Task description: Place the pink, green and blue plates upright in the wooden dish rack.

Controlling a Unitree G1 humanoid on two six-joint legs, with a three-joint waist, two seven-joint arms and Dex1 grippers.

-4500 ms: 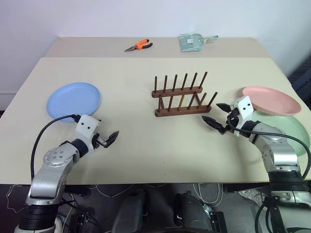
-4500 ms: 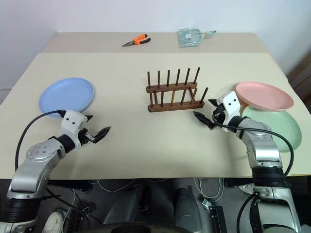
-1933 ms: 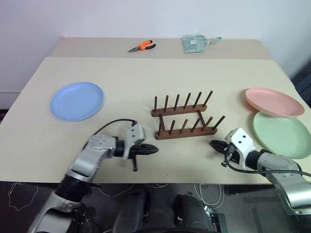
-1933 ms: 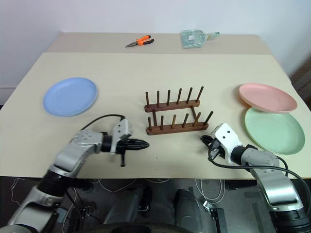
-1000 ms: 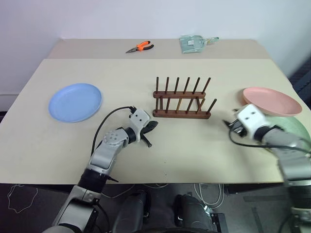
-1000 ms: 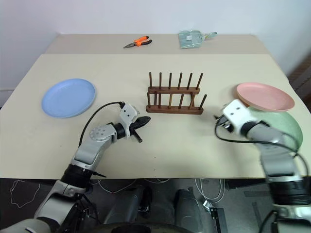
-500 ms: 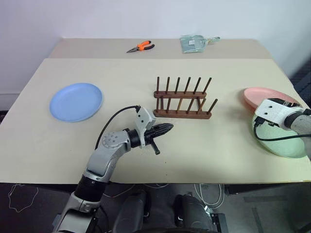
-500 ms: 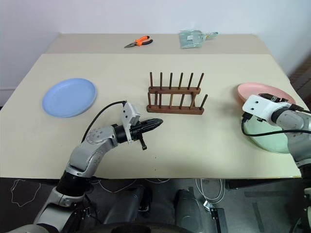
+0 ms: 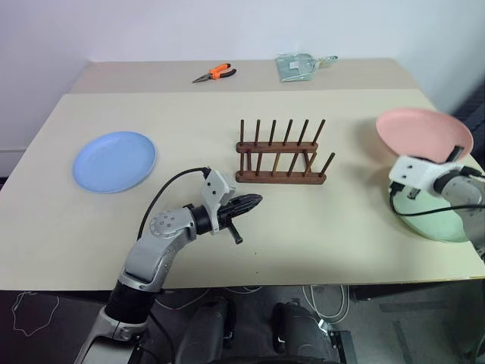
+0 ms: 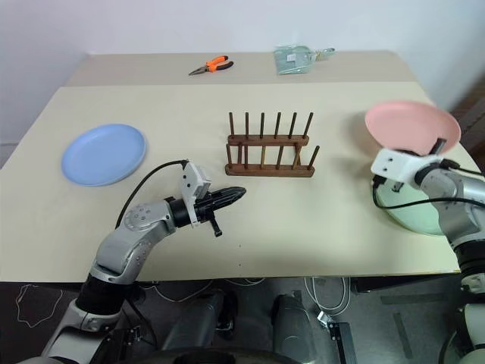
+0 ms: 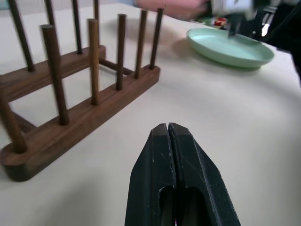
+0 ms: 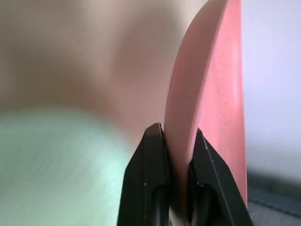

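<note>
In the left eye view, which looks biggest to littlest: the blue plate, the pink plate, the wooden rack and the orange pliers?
1. pink plate and wooden dish rack: look alike, too close to rank
2. blue plate
3. orange pliers

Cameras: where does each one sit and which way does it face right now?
Left and right eye views: on the head, looking forward and down at the table; both arms show.
Left wrist view: along the shut left gripper, facing the wooden dish rack and green plate.
Right wrist view: along the right gripper, clamped on the pink plate.
Shared: rack, pink and green plates.
</note>
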